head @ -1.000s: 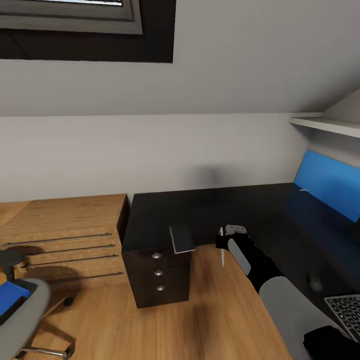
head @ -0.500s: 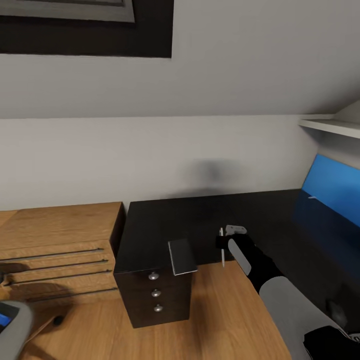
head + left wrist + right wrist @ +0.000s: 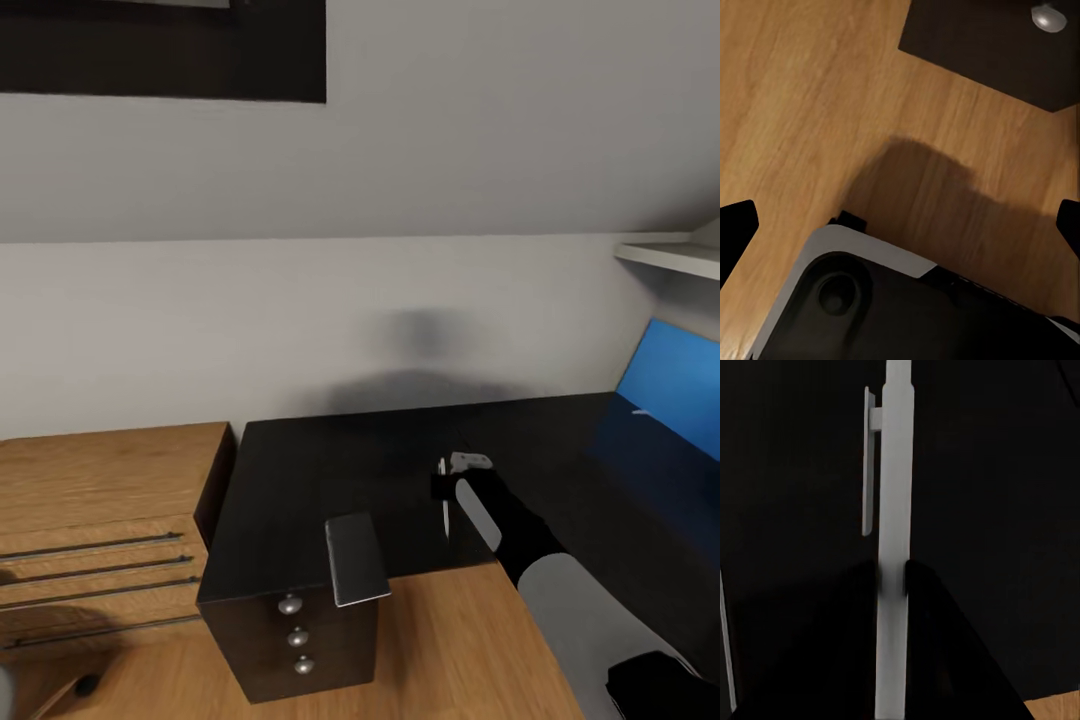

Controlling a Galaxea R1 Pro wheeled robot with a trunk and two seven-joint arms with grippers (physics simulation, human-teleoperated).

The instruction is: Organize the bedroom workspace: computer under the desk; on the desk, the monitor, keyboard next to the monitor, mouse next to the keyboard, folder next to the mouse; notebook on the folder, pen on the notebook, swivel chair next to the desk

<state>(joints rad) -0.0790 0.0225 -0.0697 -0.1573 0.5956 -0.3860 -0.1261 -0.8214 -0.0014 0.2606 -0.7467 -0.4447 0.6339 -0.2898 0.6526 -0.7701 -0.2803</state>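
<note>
1. R gripper [image 3: 447, 497] is clamped on a white pen [image 3: 444, 505], held roughly level above the front edge of the black desk [image 3: 400, 480].
2. R wrist cam: pen [image 3: 894, 547] w/ clip runs between the two dark fingers [image 3: 847, 645], which press its barrel; black desktop behind.
3. Notebook [image 3: 355, 558], grey, lies on the desk's near-left corner, overhanging the front edge, above the black drawer unit [image 3: 295, 640] w/ three round knobs.
4. Plain blue panel stands at the desk's far right, cut by the frame edge.
5. Oak drawers [image 3: 100, 530] sit just left of the desk, along the grey wall.
6. L wrist cam: fingertips [image 3: 735, 232] show wide apart at the frame edges, nothing between; wood floor [image 3: 832, 90] and a drawer knob [image 3: 1048, 15] below.
</note>
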